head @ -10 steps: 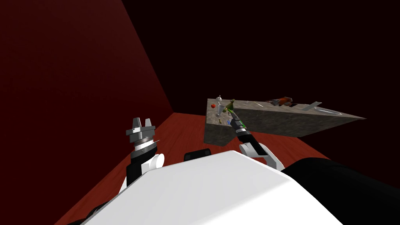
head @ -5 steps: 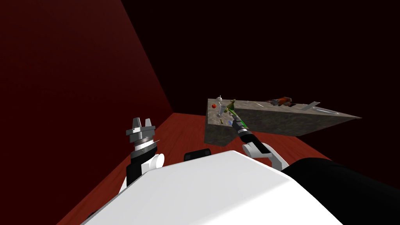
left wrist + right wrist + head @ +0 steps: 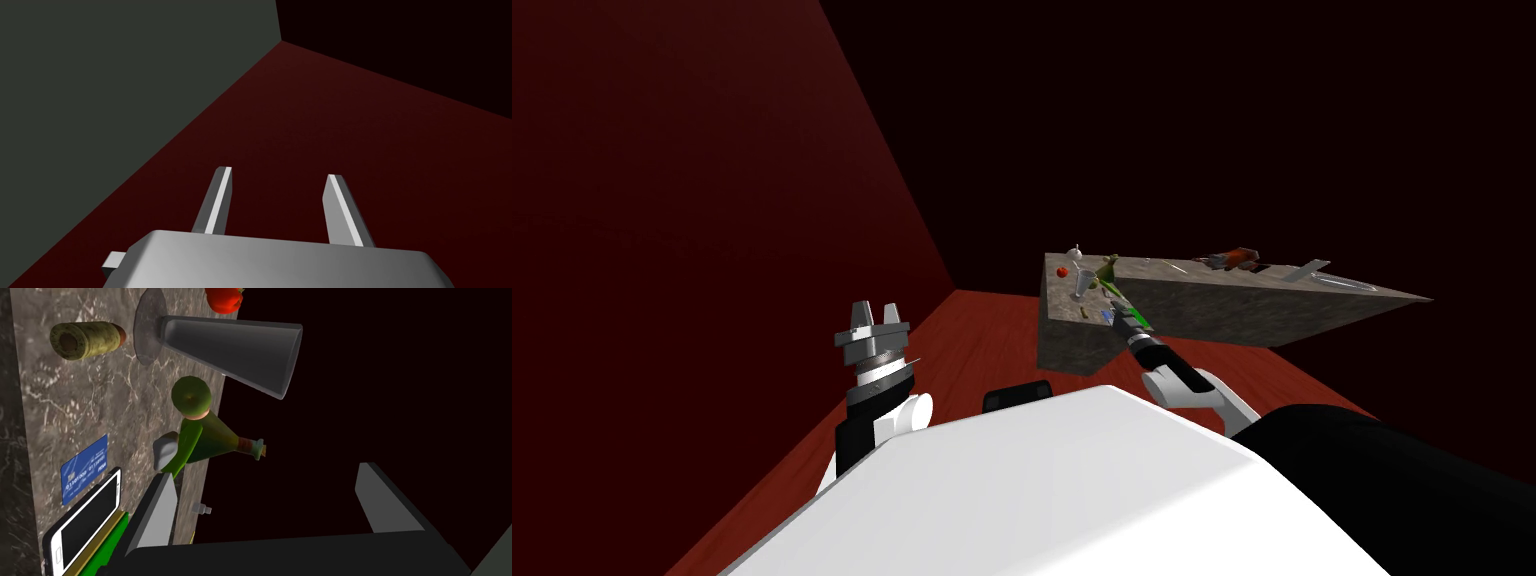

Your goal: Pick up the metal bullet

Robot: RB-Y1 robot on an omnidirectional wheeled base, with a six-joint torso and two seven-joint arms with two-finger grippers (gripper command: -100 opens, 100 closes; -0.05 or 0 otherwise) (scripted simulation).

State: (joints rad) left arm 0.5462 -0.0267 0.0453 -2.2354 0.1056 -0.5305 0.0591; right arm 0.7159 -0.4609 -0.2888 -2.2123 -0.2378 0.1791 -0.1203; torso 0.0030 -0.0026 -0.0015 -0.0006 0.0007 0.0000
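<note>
- Hovering my right gripper (image 3: 267, 472) at the edge of a marbled stone counter (image 3: 45, 413), fingers spread wide with nothing between them.
- One finger (image 3: 152, 518) stands over the counter's rim, just beside a phone (image 3: 82, 520). The other finger hangs over the black area (image 3: 400, 388) off the counter's side.
- The bullet (image 3: 87, 339), olive-brass with a reddish tip, lies on its side on the counter. It is well ahead of my gripper, past the tip of the finger over the rim, and clear of both fingers.
- Just beside the bullet's tip is the round base of a grey cone-shaped glass (image 3: 235, 350), with a red fruit (image 3: 224, 299) farther on.
- Between the bullet and my gripper stand a green bottle and a round green fruit, close ahead of that same fingertip.
- A blue card (image 3: 84, 469) lies flat next to the phone, on its far side from me. The phone rests on a green and yellow flat thing (image 3: 107, 540).
- My left gripper (image 3: 874, 318) is raised well apart from the counter, its fingers (image 3: 220, 200) parted and empty.
</note>
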